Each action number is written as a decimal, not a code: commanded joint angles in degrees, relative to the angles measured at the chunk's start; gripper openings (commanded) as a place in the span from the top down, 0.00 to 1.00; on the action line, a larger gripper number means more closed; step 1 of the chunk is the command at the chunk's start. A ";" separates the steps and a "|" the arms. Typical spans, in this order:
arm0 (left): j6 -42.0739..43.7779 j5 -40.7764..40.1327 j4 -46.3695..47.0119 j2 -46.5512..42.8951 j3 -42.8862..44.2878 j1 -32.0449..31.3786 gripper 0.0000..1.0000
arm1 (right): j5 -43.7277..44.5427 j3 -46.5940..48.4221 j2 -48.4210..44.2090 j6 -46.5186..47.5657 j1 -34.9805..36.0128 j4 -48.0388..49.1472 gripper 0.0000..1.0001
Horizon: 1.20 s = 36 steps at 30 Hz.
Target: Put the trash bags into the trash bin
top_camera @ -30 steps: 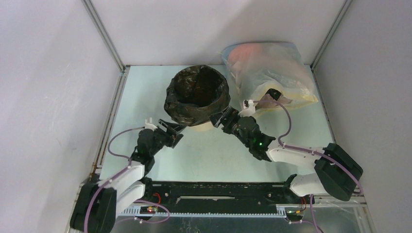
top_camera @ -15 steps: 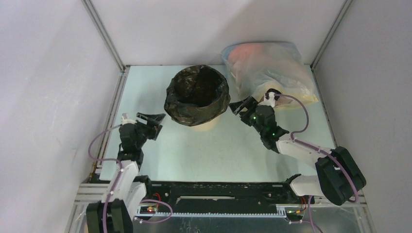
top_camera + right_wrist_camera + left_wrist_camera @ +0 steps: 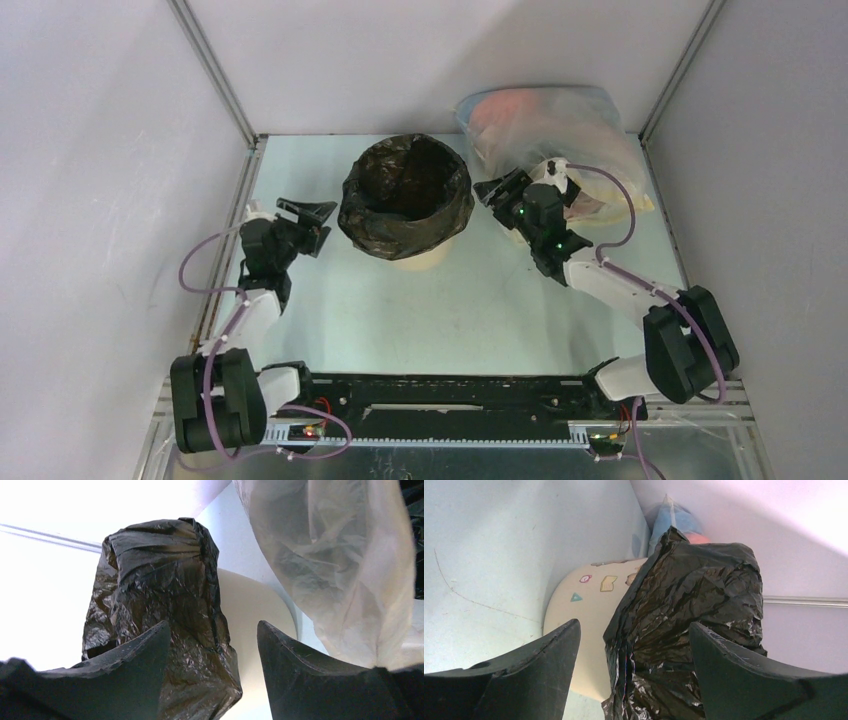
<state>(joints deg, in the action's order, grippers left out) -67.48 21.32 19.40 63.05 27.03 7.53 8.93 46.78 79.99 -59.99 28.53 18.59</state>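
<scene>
The black trash bag (image 3: 405, 195) lines the tan trash bin (image 3: 420, 262), its crinkled rim folded down over the bin's wall, mid-table. My left gripper (image 3: 312, 212) hovers just left of the bin, open and pointing at its side. In the left wrist view the bag (image 3: 694, 605) and the bin wall (image 3: 589, 625) fill the space ahead of the open left gripper (image 3: 634, 625). My right gripper (image 3: 497, 190) is at the bin's right side, open, holding nothing. Ahead of it (image 3: 212, 625) in the right wrist view hang the bag's folded edge (image 3: 160, 580) and the bin wall (image 3: 250, 605).
A large translucent whitish bag (image 3: 555, 140) with pinkish contents lies at the back right, right behind my right wrist; it also shows close by (image 3: 345, 555). White enclosure walls (image 3: 120, 200) stand on three sides of the pale table (image 3: 450, 310).
Both arms have swung away from the bin's front: the left one out to its left side, the right one back to its right side by the translucent bag. The right jaws have narrowed somewhat.
</scene>
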 commanded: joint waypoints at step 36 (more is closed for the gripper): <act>-0.97 4.41 14.88 24.69 1.52 -3.16 0.30 | 2.79 4.19 15.83 -9.71 1.26 -1.22 0.44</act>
<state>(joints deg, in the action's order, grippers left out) -71.31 25.96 31.44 86.54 30.24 4.54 10.15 52.69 95.85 -69.91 29.65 15.59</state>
